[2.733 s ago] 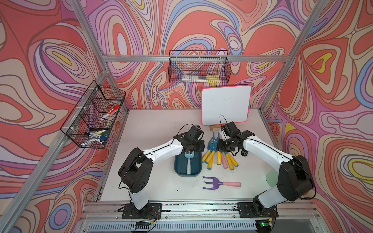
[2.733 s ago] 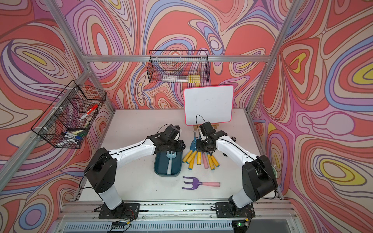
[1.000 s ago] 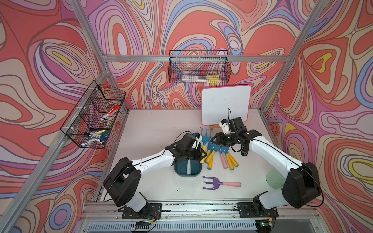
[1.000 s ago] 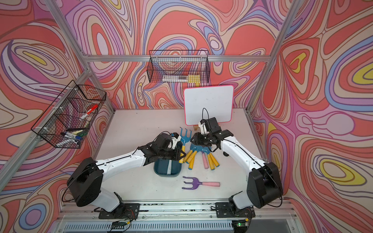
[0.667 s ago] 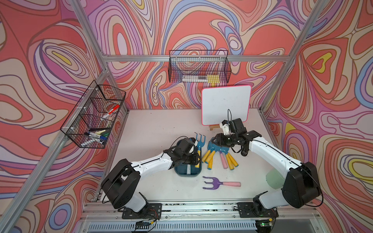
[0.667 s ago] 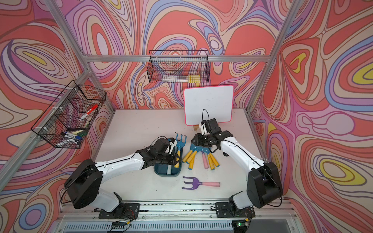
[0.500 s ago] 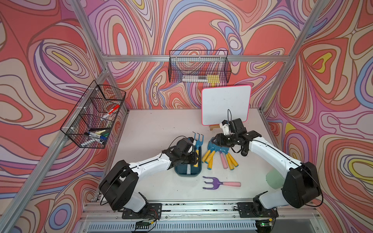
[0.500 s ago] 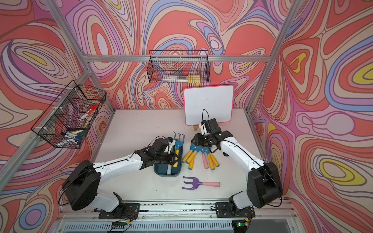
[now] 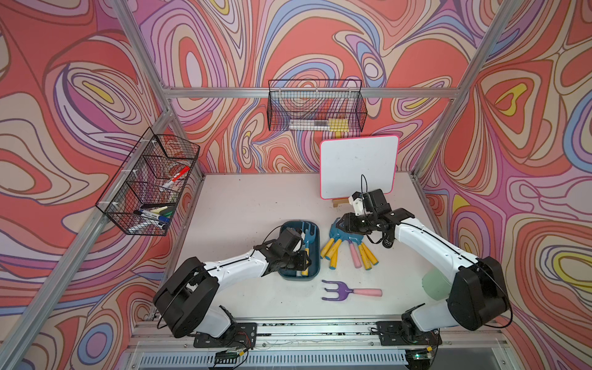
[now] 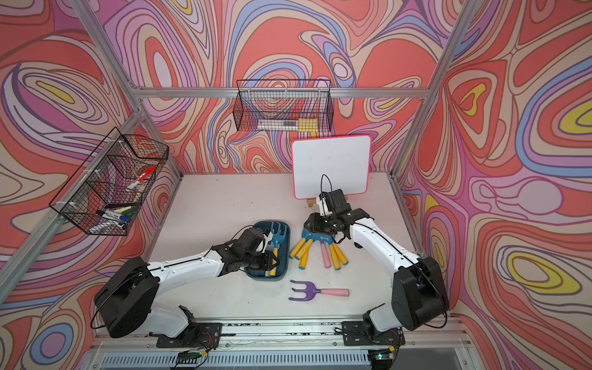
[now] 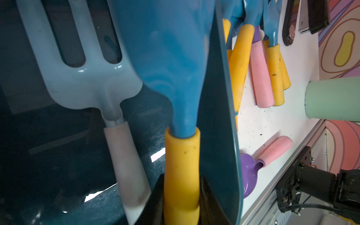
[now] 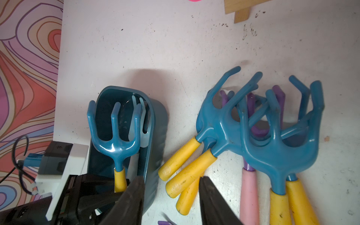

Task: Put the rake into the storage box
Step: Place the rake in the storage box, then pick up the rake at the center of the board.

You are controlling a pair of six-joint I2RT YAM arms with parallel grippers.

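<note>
The rake (image 9: 308, 236), blue with a yellow handle, lies lengthwise in the dark teal storage box (image 9: 315, 272) at the table's middle; both top views show it (image 10: 277, 235). My left gripper (image 9: 302, 261) (image 11: 180, 204) is shut on its yellow handle (image 11: 181, 165), low over the box's near end. A light blue fork (image 11: 83, 78) with a white handle lies beside it in the box. My right gripper (image 9: 344, 224) (image 12: 171, 200) hangs open over the yellow handles of a pile of rakes (image 12: 272, 146) just right of the box (image 12: 153, 136), and grips nothing.
A purple fork with a pink handle (image 9: 349, 291) lies near the front edge. A whiteboard (image 9: 358, 166) stands at the back right, a mint cup (image 9: 435, 283) at the right. Wire baskets hang on the back wall (image 9: 315, 110) and the left wall (image 9: 150, 189).
My left gripper has swung the rake from over the box's right rim and lowered it lengthwise into the box. The right gripper has risen a little and opened.
</note>
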